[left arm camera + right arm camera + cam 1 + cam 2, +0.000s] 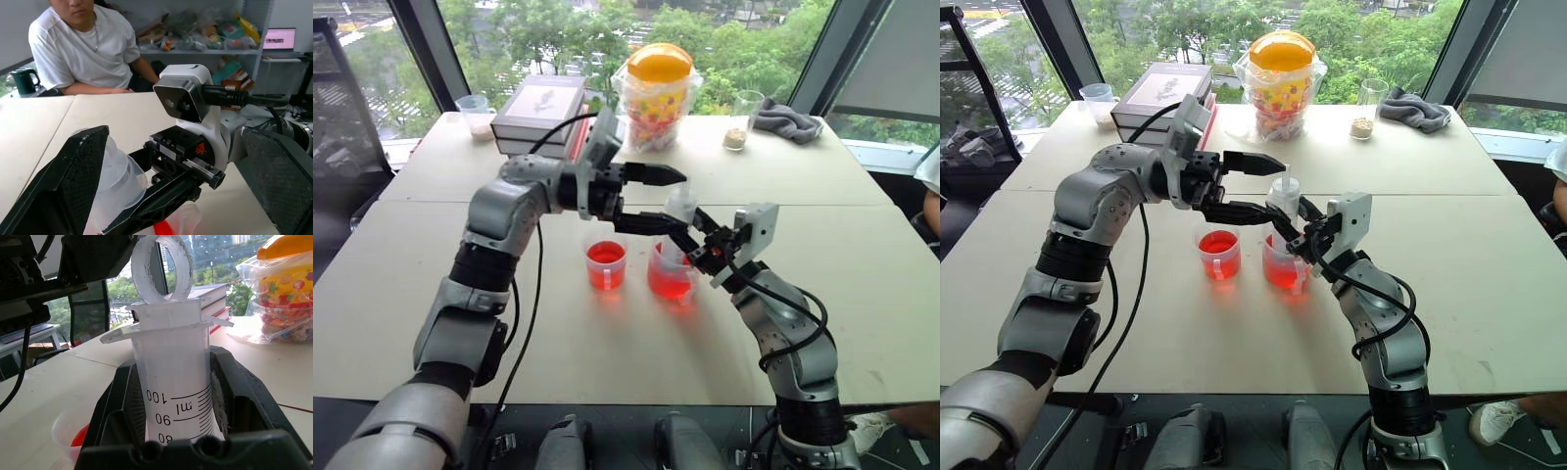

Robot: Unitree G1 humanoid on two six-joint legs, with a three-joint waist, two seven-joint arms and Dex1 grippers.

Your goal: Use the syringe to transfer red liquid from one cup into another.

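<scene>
The right gripper (171, 406) is clamped on the barrel of the syringe (172, 382), its two black fingers pressed against either side just below the flange, with the printed scale facing the wrist camera and the plunger's ring standing above the barrel top. The syringe stands nearly upright over the wide cup (1283, 266), its lower end going down into that cup; how deep the tip sits cannot be made out. The left gripper (1258, 186) reaches in level from the robot's left with its jaws spread wide, one finger on the far side and one on the near side of the plunger top, which lies between them; whether either finger touches it cannot be told. The wide cup holds red liquid (1281, 274) in its lower part. Just beside it, on the robot's left, stands the small cup (1219, 253), also with red liquid in it. Both cups sit on the pale table (1489, 294). At the far edge are stacked books (1160, 93), a bag of colourful items under an orange lid (1283, 83), a glass with brown grains (1366, 108), a grey cloth (1415, 110) and a small clear cup (1097, 98). A person in a white shirt (88, 49) sits at the table's side.
</scene>
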